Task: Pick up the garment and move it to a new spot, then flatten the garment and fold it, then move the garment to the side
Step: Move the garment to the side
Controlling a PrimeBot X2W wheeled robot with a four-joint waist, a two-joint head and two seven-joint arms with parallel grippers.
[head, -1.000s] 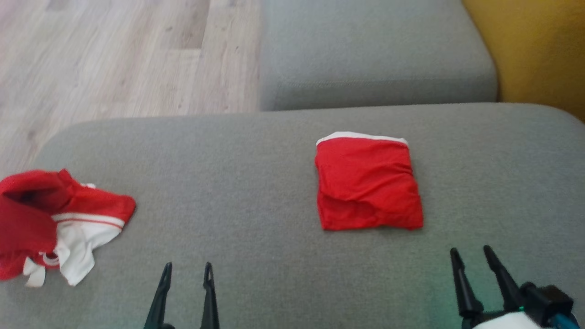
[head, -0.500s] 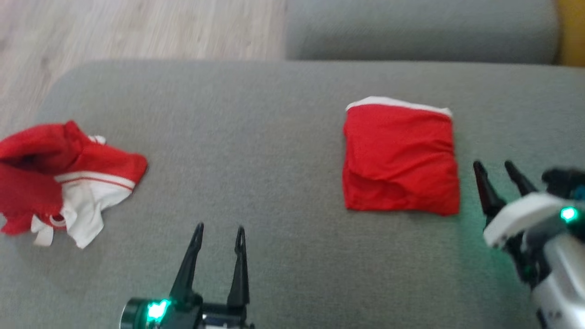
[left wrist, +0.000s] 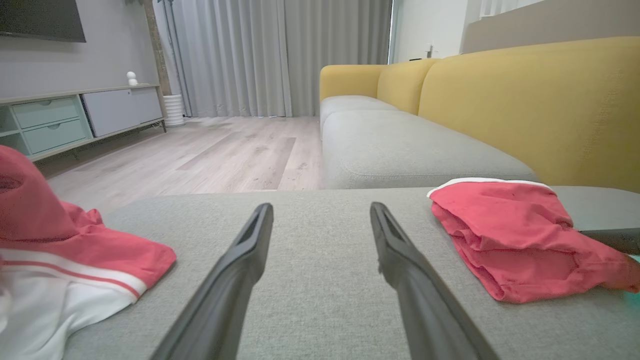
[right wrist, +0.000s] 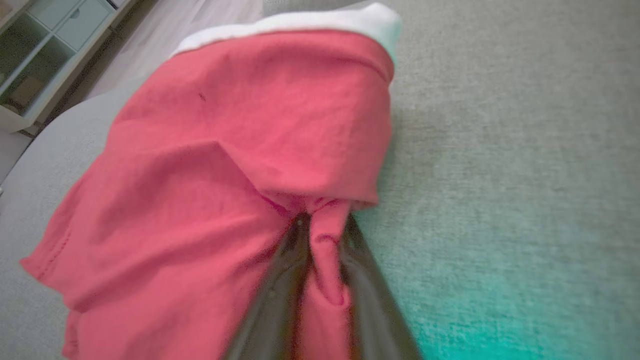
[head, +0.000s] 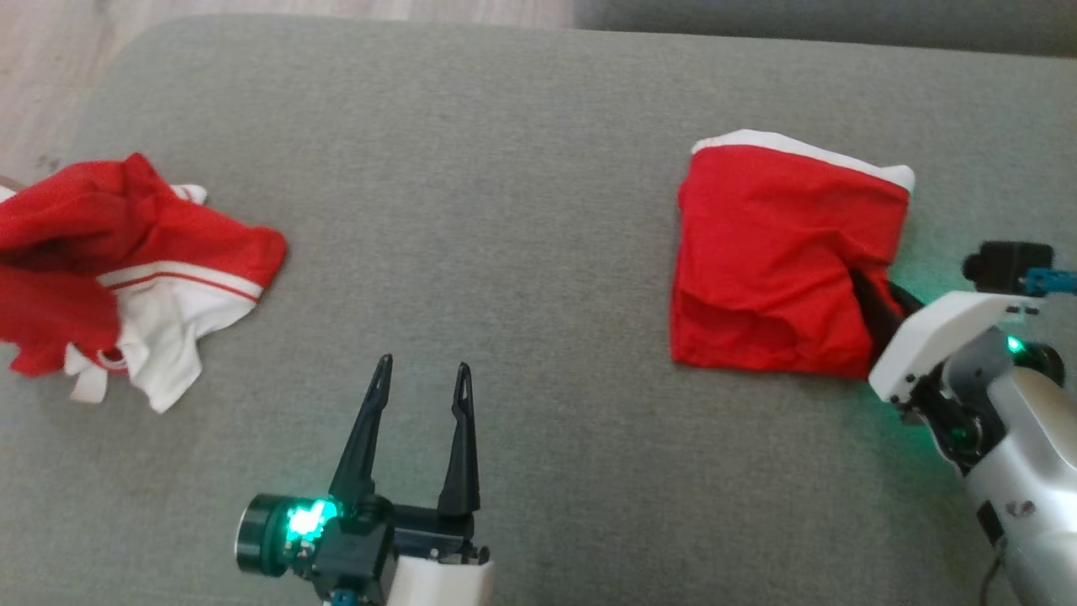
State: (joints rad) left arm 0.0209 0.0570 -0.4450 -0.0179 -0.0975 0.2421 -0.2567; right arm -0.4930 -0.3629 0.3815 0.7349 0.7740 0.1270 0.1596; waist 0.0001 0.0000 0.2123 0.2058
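Observation:
The garment [head: 774, 252], folded into a red square with a white band along its far edge, lies on the right of the grey sofa cushion [head: 505, 168]. My right gripper [head: 868, 290] has come in from the garment's right side. Its fingers are pushed into the near right edge. In the right wrist view a fold of the garment [right wrist: 225, 150] is bunched between the two dark fingers, and the right gripper [right wrist: 322, 220] is closing on it. My left gripper [head: 421, 370] stands open over bare cushion, well left of the garment [left wrist: 500, 235], with nothing between its fingers.
A crumpled red and white garment [head: 126, 261] lies at the cushion's left edge, next to the wooden floor [head: 42, 84]. A second grey cushion [left wrist: 400, 145] and a yellow backrest [left wrist: 525, 100] lie beyond. Bare cushion spans the middle.
The head camera has tilted down. My right gripper has moved forward and left into the garment's right edge and is closing on a fold. The left gripper stays open.

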